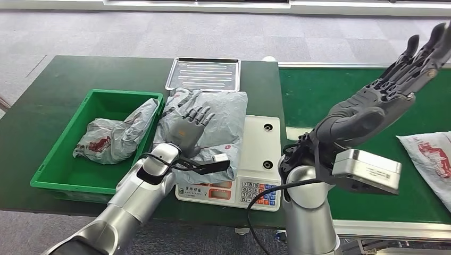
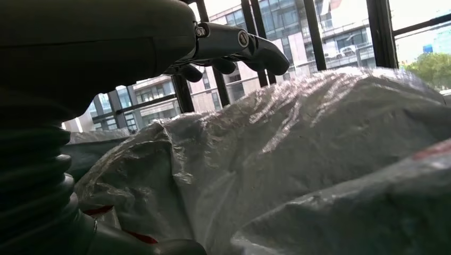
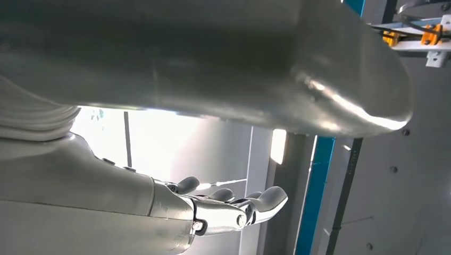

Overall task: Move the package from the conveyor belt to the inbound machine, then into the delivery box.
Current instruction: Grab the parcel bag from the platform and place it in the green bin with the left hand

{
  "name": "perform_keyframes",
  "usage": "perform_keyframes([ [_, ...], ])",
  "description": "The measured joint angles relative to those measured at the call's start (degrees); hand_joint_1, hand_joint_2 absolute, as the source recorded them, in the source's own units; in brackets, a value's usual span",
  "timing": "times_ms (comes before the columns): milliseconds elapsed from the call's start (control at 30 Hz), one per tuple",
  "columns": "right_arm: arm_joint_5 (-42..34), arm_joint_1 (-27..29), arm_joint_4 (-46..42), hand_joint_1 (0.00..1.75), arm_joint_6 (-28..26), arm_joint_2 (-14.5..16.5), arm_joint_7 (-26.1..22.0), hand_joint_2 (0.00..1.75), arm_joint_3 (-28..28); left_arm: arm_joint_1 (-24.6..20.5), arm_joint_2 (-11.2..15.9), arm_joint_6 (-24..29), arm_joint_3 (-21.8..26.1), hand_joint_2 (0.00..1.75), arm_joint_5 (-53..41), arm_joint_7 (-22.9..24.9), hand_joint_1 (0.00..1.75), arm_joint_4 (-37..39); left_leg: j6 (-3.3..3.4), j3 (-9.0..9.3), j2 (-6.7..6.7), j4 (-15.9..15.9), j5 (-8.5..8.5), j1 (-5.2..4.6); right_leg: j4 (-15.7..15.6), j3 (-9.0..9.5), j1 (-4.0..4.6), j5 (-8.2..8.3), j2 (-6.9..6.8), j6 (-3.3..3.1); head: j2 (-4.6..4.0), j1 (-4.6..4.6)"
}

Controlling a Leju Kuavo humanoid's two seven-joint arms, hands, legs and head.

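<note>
Package of crinkled grey plastic film [image 1: 213, 127], soft and creased, with a small red mark near its lower edge, lies across the white weighing scale with a keypad [image 1: 260, 159], which sits on the dark green table [image 1: 64, 85]. The left hand [image 1: 190, 127] rests flat on top of it, fingers spread and pointing away from the robot; the wrist view shows the fingers [image 2: 250, 45] lying over the glossy film, gripping nothing. Beside that hand stands a green plastic crate [image 1: 53, 159] holding a second crumpled grey bag [image 1: 114, 138]. Beyond the fingertips lies a ribbed metal tray [image 1: 203, 74]. The right hand [image 1: 393, 85] is raised above the green conveyor belt [image 1: 330, 90], fingers extended and apart, empty. A white printed bag [image 1: 431, 154] lies on the belt below it, well apart.
</note>
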Motion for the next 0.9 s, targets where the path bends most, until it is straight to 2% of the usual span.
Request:
perform_keyframes([
  [100, 0.01, 0.01, 0.23, 0.0, 0.0, 0.14, -0.04, 0.0, 0.0, -1.86, 0.11, -0.49, -1.49, 1.75, -0.3, -0.28, 0.02, 5.04, 0.0, 0.02, -0.02, -0.02, -0.01, 0.01, 0.0, 0.04, 0.01, -0.05, -0.02, 0.0, 0.0, 0.0],
  [233, -0.1, 0.04, 0.46, 0.0, 0.0, 0.19, -0.08, 0.0, 0.0, -4.01, 0.12, -2.16, -3.56, 1.75, -0.74, -1.7, 1.75, 9.55, 0.04, 0.19, -0.13, -0.05, -0.08, 0.0, 0.0, 0.3, 0.0, -0.18, -0.11, 0.01, 0.0, 0.0],
  [467, -0.69, 0.09, 0.64, 0.0, 0.0, 0.19, -0.52, 0.0, 0.0, -5.23, 0.39, -3.34, -5.3, 1.75, -0.5, -4.42, 1.75, 13.4, 0.11, 0.57, -0.26, -0.07, -0.11, 0.0, 0.0, 0.79, 0.0, -0.27, -0.34, 0.02, 0.0, 0.0],
  [900, -0.81, 0.59, 0.64, 0.0, 0.0, 0.19, -0.51, 0.0, 0.0, -5.79, 1.17, -3.02, -5.52, 1.75, 0.4, -4.97, 1.75, 14.62, 0.05, 0.65, -0.26, -0.07, -0.06, 0.0, 0.0, 0.8, 0.0, -0.22, -0.31, -0.02, 0.0, 0.0],
])
